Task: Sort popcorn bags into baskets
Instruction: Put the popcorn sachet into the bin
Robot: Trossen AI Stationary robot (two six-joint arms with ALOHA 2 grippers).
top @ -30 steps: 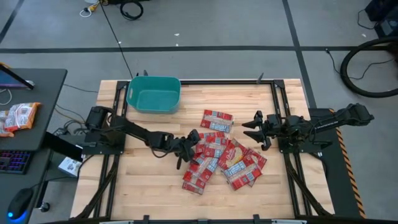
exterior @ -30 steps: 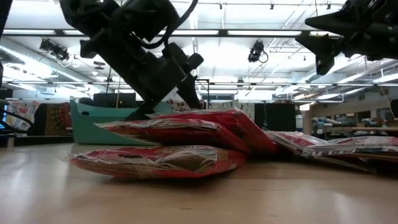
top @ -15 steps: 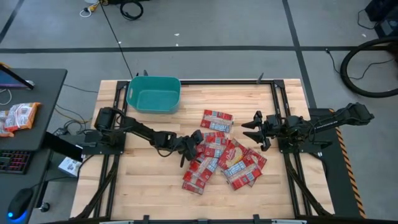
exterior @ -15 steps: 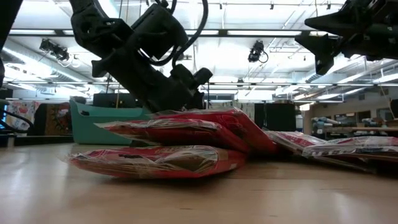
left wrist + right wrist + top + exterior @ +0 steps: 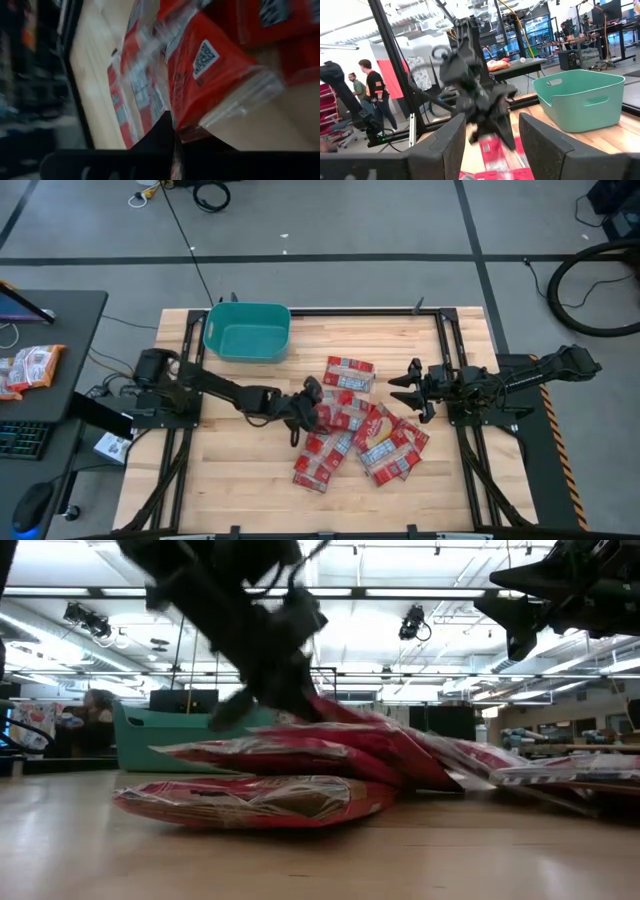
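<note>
While I watch from my station, the wooden table [image 5: 240, 480] carries everything: the teal basket [image 5: 247, 332] sits at its far left part, standing open and holding no packets that I can see from above. I note the pile of red popcorn bags [image 5: 352, 430] lying overlapped at the table's middle, well apart from the basket, with one bag [image 5: 349, 372] flat on the wood at the far edge of the pile. From table height the bags [image 5: 300, 765] stack in tilted layers, the basket [image 5: 150, 740] showing behind them. My left arm reaches low across the table from the left, and the left gripper [image 5: 306, 408] is at the pile's left edge; the left wrist camera shows a dark finger [image 5: 160, 132] against the clear sealed edge of a red bag [image 5: 210, 75], so I log it as pinching that bag, which in the low view [image 5: 385, 745] tilts up at the gripper end. My right arm waits at the table's right side, the right gripper [image 5: 410, 387] raised beside the pile and touching nothing, fingers [image 5: 450, 150] partly open. Beyond the table, the right wrist camera picks up two people [image 5: 370, 92] standing in the room.
</note>
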